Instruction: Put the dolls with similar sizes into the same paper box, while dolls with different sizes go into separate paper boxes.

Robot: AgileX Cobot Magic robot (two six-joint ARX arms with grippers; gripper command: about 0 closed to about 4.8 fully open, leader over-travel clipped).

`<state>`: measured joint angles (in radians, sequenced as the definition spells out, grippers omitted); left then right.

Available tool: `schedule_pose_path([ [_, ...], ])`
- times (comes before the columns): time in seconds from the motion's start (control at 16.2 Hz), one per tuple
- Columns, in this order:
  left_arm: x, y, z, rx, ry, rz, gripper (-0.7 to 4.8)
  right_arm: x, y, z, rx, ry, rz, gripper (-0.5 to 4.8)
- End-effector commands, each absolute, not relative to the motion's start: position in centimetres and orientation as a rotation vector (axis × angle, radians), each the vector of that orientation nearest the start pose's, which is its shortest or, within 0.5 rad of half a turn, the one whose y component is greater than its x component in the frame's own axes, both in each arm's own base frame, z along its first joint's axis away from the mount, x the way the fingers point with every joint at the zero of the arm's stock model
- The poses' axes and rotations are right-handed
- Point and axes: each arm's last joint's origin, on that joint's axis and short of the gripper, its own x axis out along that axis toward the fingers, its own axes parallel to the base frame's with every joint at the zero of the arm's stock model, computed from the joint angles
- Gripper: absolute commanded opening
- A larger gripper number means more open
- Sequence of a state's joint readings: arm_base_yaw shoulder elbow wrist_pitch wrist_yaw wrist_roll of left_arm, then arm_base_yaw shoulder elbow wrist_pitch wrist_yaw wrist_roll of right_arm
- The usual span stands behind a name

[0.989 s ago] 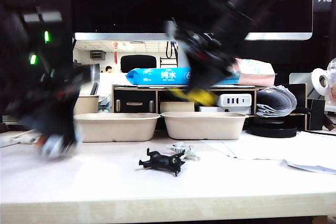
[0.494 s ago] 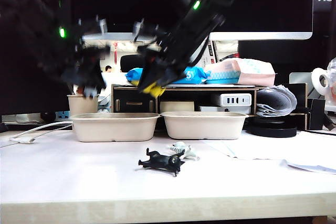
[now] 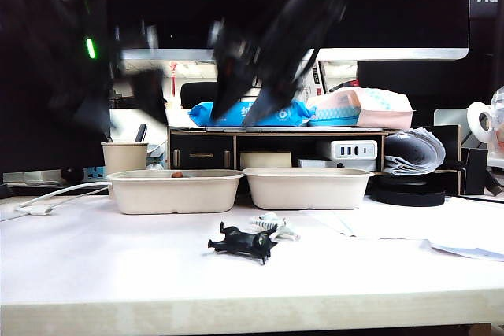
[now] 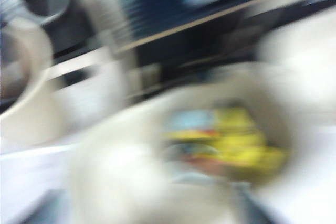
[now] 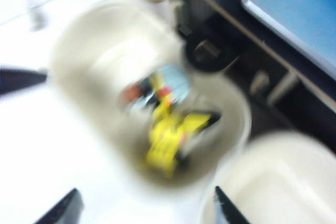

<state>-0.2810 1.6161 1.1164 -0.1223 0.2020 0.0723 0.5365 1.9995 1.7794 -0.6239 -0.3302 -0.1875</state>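
Observation:
Two beige paper boxes stand side by side, the left one [image 3: 175, 192] and the right one [image 3: 305, 188]. In the right wrist view the left box [image 5: 79, 40] holds a yellow-and-black doll [image 5: 169, 139] and a blurred blue-red doll [image 5: 163, 85]. My right gripper [image 5: 144, 212] hangs open and empty above that box, reaching across [image 3: 244, 112]. My left gripper [image 3: 138, 88] hovers over the same box; its view is heavily blurred, with faint fingers wide apart and a yellow doll [image 4: 236, 142] below. A black four-legged doll [image 3: 242, 242] and a white-grey striped doll [image 3: 272, 226] lie on the table.
A beige pen cup [image 3: 124, 156] stands behind the left box. A shelf [image 3: 276, 151] with blue and pink packets and a monitor sit at the back. A white cable [image 3: 47, 198] lies at the left, papers [image 3: 394, 226] at the right.
Both arms swung up and over the left box. The yellow doll that hung in the right gripper is out of it and lies in the box. Both grippers opened.

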Motion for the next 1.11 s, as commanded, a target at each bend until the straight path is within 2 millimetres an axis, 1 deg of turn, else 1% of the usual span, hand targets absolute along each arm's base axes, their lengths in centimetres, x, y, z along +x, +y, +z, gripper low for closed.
schedule_pose_path([
  [0.06, 30.5, -10.9, 26.6, -0.019, 0.740, -0.742, 3.90, 34.2, 21.7, 30.0, -0.326, 0.969, 0.912, 3.14],
  [0.12, 29.6, -11.8, 26.0, -0.014, 0.818, -0.793, 3.90, 33.7, 21.3, 29.0, -0.358, 1.043, 0.911, 3.14],
  [0.25, 27.6, -14.8, 24.9, 0.021, 0.944, -0.921, 3.90, 32.8, 21.0, 25.9, -0.392, 1.156, 0.919, 3.06],
  [0.31, 26.6, -16.2, 24.6, 0.082, 0.972, -0.964, 3.90, 32.5, 20.7, 24.6, -0.404, 1.197, 0.905, 3.06],
  [0.37, 26.0, -16.9, 24.6, 0.117, 0.979, -0.966, 3.90, 32.4, 20.6, 23.8, -0.405, 1.206, 0.904, 3.06],
  [0.43, 25.7, -17.4, 24.5, 0.149, 0.984, -0.949, 3.90, 32.3, 20.6, 23.2, -0.401, 1.208, 0.902, 3.06],
  [0.56, 24.5, -18.3, 24.2, 0.230, 1.019, -0.979, 3.90, 32.3, 20.6, 22.0, -0.393, 1.201, 0.892, 3.06],
  [0.62, 23.7, -18.5, 23.8, 0.334, 1.055, -0.994, 3.90, 32.3, 20.9, 20.9, -0.392, 1.201, 0.893, 3.06],
  [0.68, 23.3, -18.5, 23.7, 0.385, 1.068, -0.993, 3.90, 32.3, 21.0, 20.6, -0.393, 1.202, 0.895, 3.06],
  [0.74, 23.0, -18.5, 23.5, 0.458, 1.077, -0.992, 3.91, 32.6, 21.4, 19.8, -0.392, 1.206, 0.890, 3.06],
  [0.8, 22.8, -18.7, 23.5, 0.488, 1.071, -1.012, 3.91, 32.7, 21.8, 19.2, -0.394, 1.211, 0.891, 3.06],
  [0.87, 22.6, -18.9, 23.5, 0.509, 1.060, -1.019, 3.91, 32.6, 22.2, 18.5, -0.429, 1.221, 0.863, 3.06],
  [0.93, 22.6, -18.9, 23.5, 0.540, 1.046, -1.023, 3.91, 32.4, 22.9, 17.4, -0.501, 1.241, 0.799, 3.06],
  [0.99, 22.6, -19.1, 23.5, 0.564, 1.028, -1.020, 3.91, 32.3, 23.3, 16.8, -0.525, 1.250, 0.780, 3.05],
  [1.05, 22.7, -19.2, 23.6, 0.583, 1.007, -1.017, 3.91, 32.3, 23.6, 16.3, -0.531, 1.257, 0.786, 2.88],
  [1.11, 22.8, -19.4, 23.7, 0.611, 0.967, -1.039, 3.91, 32.2, 24.1, 15.9, -0.535, 1.257, 0.791, 1.88],
])
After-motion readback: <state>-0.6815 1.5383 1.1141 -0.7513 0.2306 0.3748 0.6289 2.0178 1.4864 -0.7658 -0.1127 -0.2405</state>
